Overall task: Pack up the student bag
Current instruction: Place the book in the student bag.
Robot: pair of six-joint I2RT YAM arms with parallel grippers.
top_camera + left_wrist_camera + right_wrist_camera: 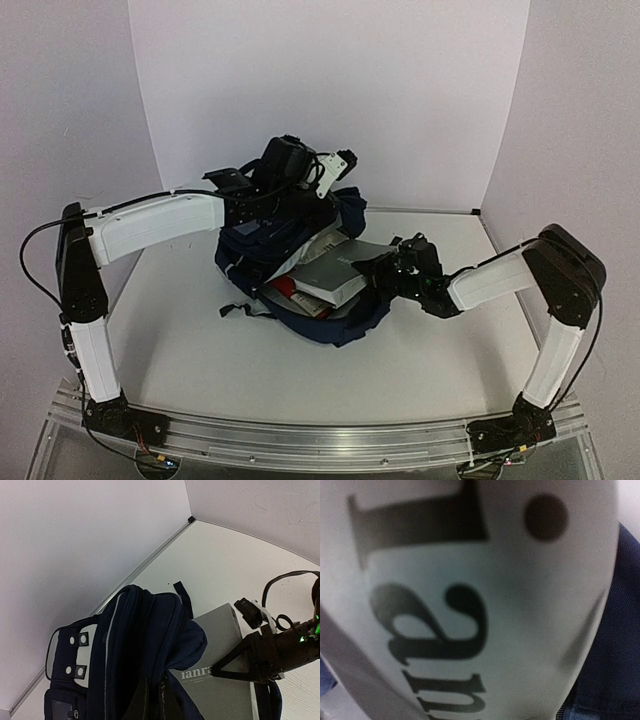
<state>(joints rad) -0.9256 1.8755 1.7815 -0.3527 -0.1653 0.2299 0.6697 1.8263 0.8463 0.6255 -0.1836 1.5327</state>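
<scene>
The student bag (335, 325), dark navy with grey lining, lies open in the middle of the table. Its white dots show in the left wrist view (76, 655). A grey book (335, 272) with white lettering sticks halfway out of the mouth, above a red book (285, 288). My left gripper (283, 208) reaches over the bag from the left and is shut on the bag's top rim (150, 630), holding it up. My right gripper (373, 272) is shut on the grey book's outer end (220, 630). The right wrist view is filled by the book's cover (470, 605), and the fingers are hidden there.
A black strap (236, 309) trails from the bag's left side onto the white table (180, 340). White walls close in the back and both sides, meeting at a corner (191, 519). An aluminium rail (320, 445) runs along the near edge.
</scene>
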